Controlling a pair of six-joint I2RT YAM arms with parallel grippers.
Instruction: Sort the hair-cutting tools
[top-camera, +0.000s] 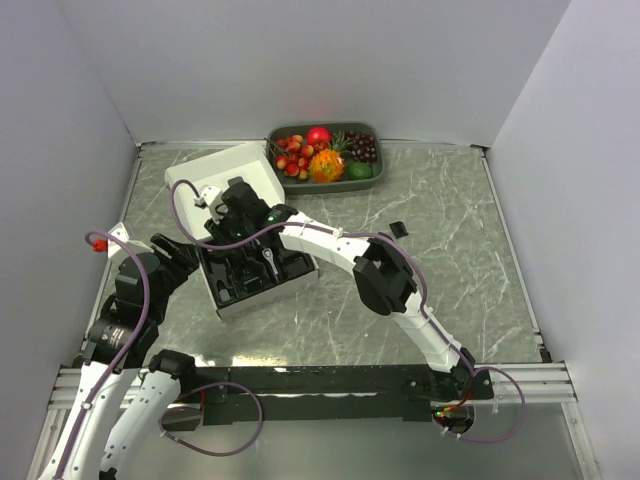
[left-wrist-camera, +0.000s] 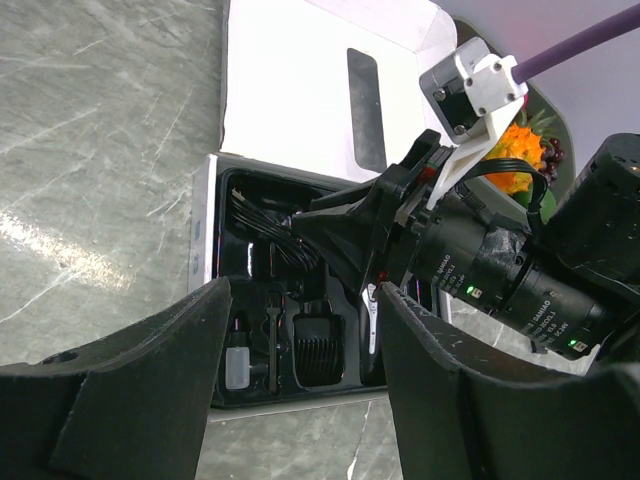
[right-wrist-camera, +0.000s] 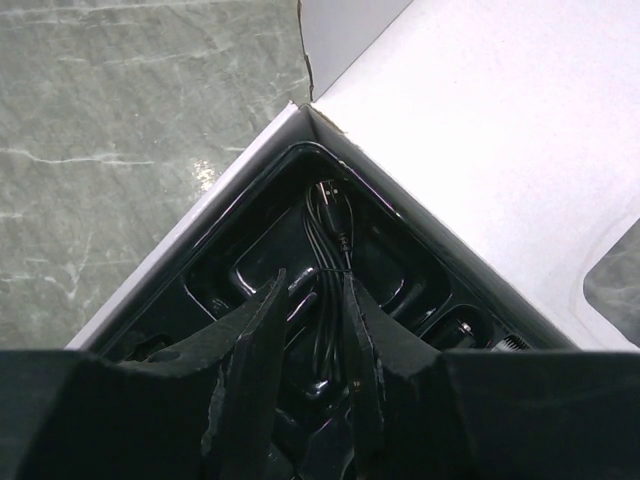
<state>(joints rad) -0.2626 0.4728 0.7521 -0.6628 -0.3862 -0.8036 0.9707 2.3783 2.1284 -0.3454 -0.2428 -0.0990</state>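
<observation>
A white box (top-camera: 222, 168) lies open with a black moulded insert (top-camera: 258, 272) holding the hair-cutting tools. In the left wrist view a ribbed comb guard (left-wrist-camera: 318, 346), a slim black-and-silver clipper (left-wrist-camera: 371, 318), a thin brush (left-wrist-camera: 274, 338) and a small clear bottle (left-wrist-camera: 236, 364) sit in their slots. My right gripper (right-wrist-camera: 312, 280) (top-camera: 236, 212) reaches down into the insert's far end. Its fingers stand slightly apart on either side of a bundled black cable (right-wrist-camera: 334, 250), which lies in its recess. My left gripper (left-wrist-camera: 302, 300) (top-camera: 188, 258) hovers open and empty at the insert's near left side.
A grey tray of colourful fruit (top-camera: 325, 152) stands at the back, just to the right of the box lid. A small black piece (top-camera: 399, 229) lies on the marble table (top-camera: 470, 250) to the right of the right arm. White walls close in the table on three sides.
</observation>
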